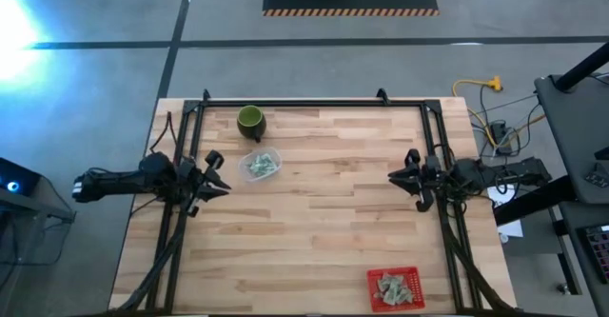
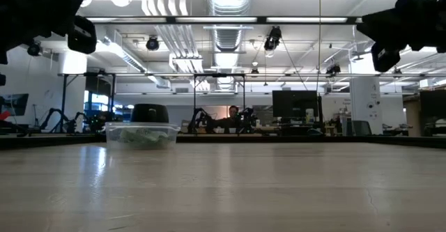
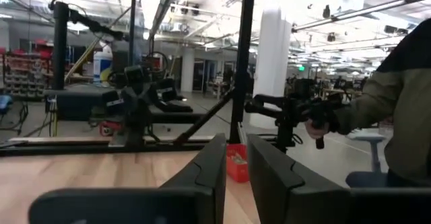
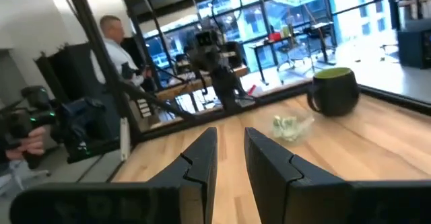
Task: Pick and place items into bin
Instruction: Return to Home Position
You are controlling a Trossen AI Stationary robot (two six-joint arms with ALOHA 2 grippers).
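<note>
Left gripper (image 1: 217, 174) hangs over the left edge of the table (image 1: 324, 231), about halfway along it. Fingers (image 3: 209, 167) are a narrow gap apart with nothing between them.

Dark green cup (image 1: 250, 120) stands near the far edge, left of centre. The clear bin (image 1: 274, 155) is just in front of it, toward the near edge, and close to the left gripper.

Packets (image 1: 259, 168) are heaped loosely in the bin. They're small, pale green and white, with crinkled wrappers, each far smaller than the cup. From table height the bin (image 2: 141, 136) shows as a low clear tub, greenish inside, with the cup's dark shape behind it.

Right gripper (image 1: 402, 177) hangs over the right edge, roughly level with the left one. Its fingers (image 4: 202, 157) are also slightly parted and grip nothing. Its wrist camera looks across at the cup (image 4: 335, 89) and the packets (image 4: 289, 126) beside it.

Red basket (image 1: 411, 277) sits at the near edge toward the right corner, holding another small pile of the same packets (image 1: 391, 287). No loose packets are visible on the bare wood.

Past the table, a person (image 3: 397, 109) holds a dark handle.
</note>
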